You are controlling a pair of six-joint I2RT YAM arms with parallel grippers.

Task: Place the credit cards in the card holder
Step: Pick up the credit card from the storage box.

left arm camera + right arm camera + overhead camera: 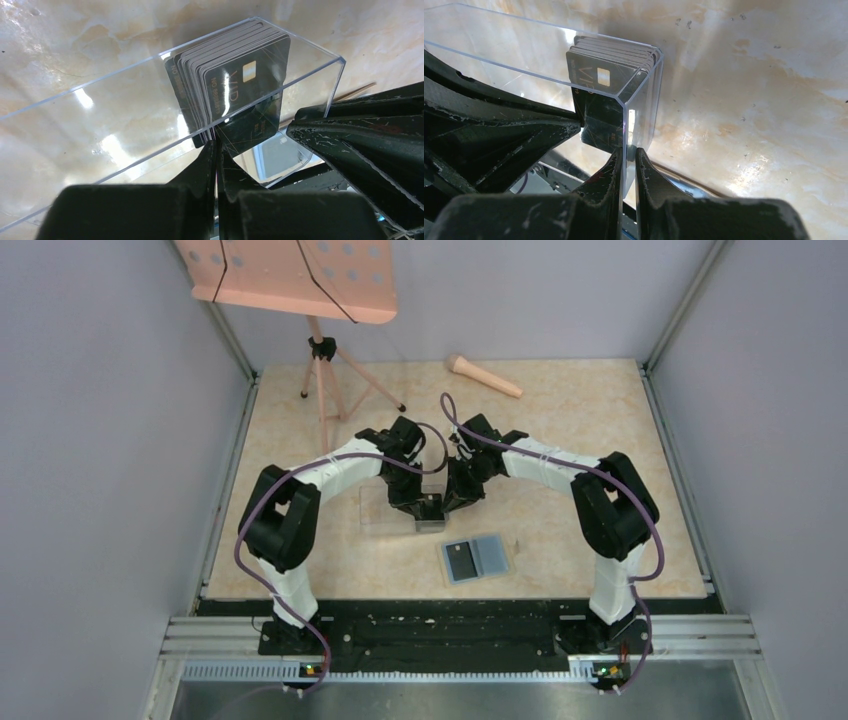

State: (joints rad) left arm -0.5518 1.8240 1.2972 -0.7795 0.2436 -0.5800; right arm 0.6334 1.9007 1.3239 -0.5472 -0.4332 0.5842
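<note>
Cards (pixel 240 95) in the clear box (pixel 310 85) sit mostly hidden overhead beneath arms (pixel 340 465).

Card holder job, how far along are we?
Barely started. The card holder lies open, a dark rectangle in one half, possibly a card. In hand: the right end effector clamps the clear box at its end wall while the left end effector looks pinched on the front card. Remaining: the stack stands in the box.
</note>
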